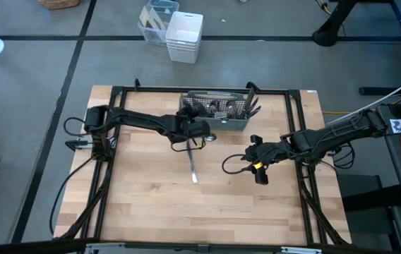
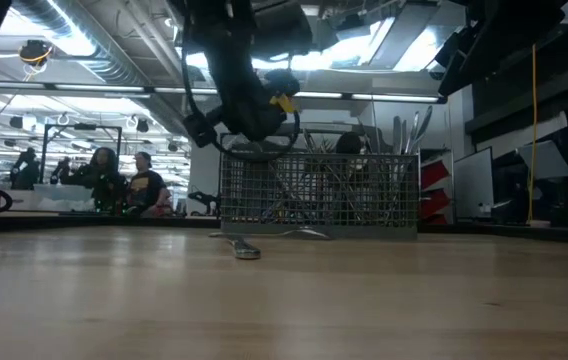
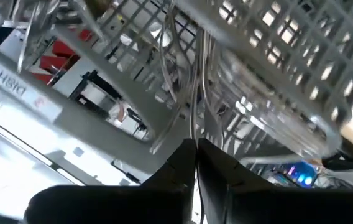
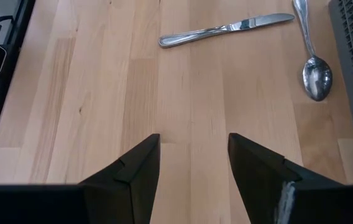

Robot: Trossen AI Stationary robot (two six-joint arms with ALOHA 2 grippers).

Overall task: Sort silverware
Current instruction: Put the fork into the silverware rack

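Observation:
The grey mesh caddy (image 1: pixel 214 113) stands near the table's far edge with several pieces of silverware (image 1: pixel 218 107) upright in it. A knife (image 1: pixel 193 166) (image 4: pixel 226 28) lies flat on the wood in front of it. A spoon (image 1: pixel 207 138) (image 4: pixel 314 71) lies beside the caddy's near wall. My left gripper (image 1: pixel 199 130) (image 3: pixel 196 146) is at the caddy's near side with its fingers together on a slim bright piece. My right gripper (image 1: pixel 257 161) (image 4: pixel 194 146) hovers open over bare wood to the right of the knife. My left gripper has its two fingers closed on a thin silver strip (image 3: pixel 193 118) that runs straight out from between the fingertips, seen edge-on against the caddy's mesh. Which piece of silverware it is, and which part of it, cannot be told. Its far end is lost among the caddy's wires.
A black frame (image 1: pixel 116 92) runs round the tabletop. White and clear bins (image 1: pixel 176 32) stand on the floor beyond the far edge. Bare wood (image 1: pixel 186 212) spreads across the near half of the table. People (image 2: pixel 124 180) show in the room behind.

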